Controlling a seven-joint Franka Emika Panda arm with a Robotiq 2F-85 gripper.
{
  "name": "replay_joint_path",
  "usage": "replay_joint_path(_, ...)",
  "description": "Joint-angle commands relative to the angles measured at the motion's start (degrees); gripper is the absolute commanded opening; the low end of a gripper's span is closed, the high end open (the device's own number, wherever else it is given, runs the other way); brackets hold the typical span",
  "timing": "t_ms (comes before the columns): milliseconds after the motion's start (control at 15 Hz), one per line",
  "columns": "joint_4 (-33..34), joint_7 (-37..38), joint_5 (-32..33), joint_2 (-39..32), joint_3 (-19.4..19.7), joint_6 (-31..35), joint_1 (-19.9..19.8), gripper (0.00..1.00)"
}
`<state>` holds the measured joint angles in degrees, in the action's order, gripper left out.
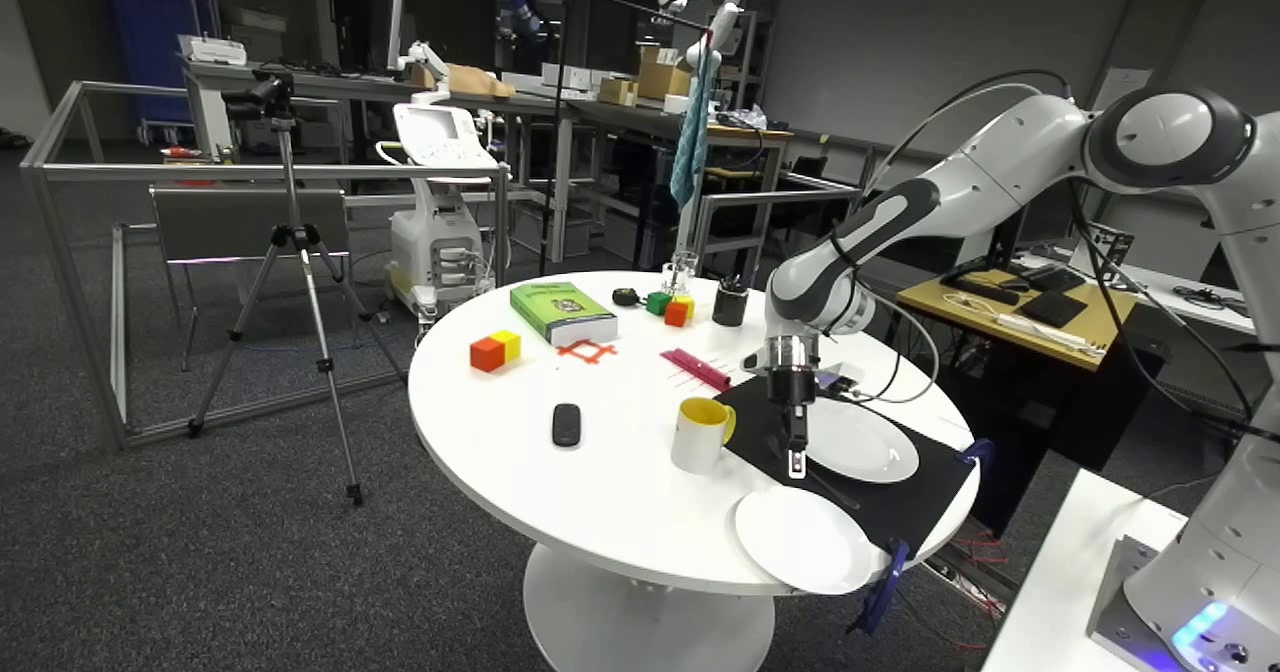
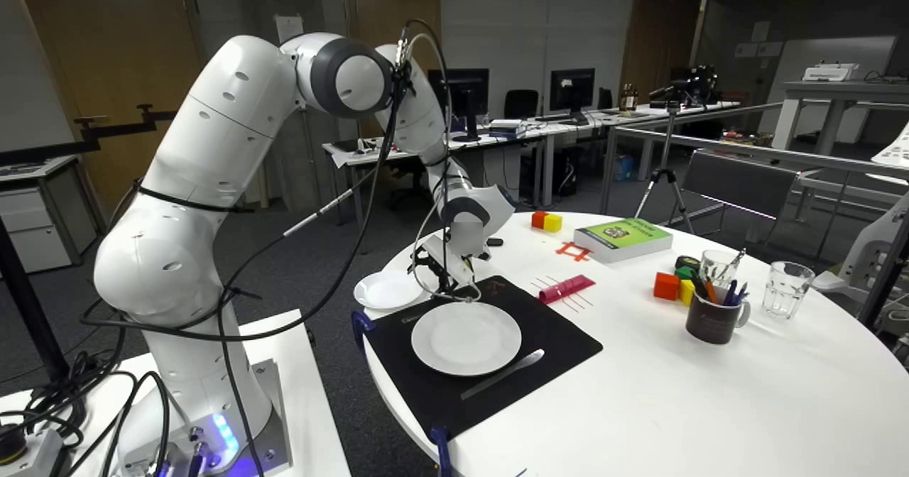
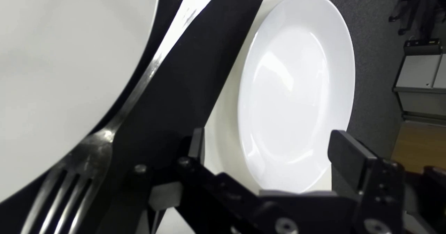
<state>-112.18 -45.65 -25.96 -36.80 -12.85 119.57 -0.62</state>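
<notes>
Black two-fingered gripper (image 3: 267,133), jaws spread wide, near white side plate (image 3: 292,98) at edge of round white table (image 1: 620,497); just beside it, black placemat (image 3: 184,87) bearing metal fork (image 3: 106,135) and dinner plate (image 3: 62,70); beyond, yellow-lined white mug (image 1: 697,444); farther off, green book (image 1: 565,314).

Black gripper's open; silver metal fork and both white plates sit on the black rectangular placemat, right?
Not both plates: the wrist view shows one white plate on the black rectangular placemat, but the other white plate off it, on the white table. The rest is right: black gripper open, silver metal fork on the placemat.
</notes>
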Motion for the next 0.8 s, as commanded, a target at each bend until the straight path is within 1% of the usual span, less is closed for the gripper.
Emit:
replay_joint_path(0,1.19,1.08,0.61,-0.24,-0.85,-1.91,-0.58,0.98)
replay_joint_path(200,1.42,1.06,0.65,-0.55,-1.05,-2.11,-0.52,1.0)
replay_joint_path(733,1.67,0.81,0.56,-1.05,-1.58,-2.54,-0.6,1.0)
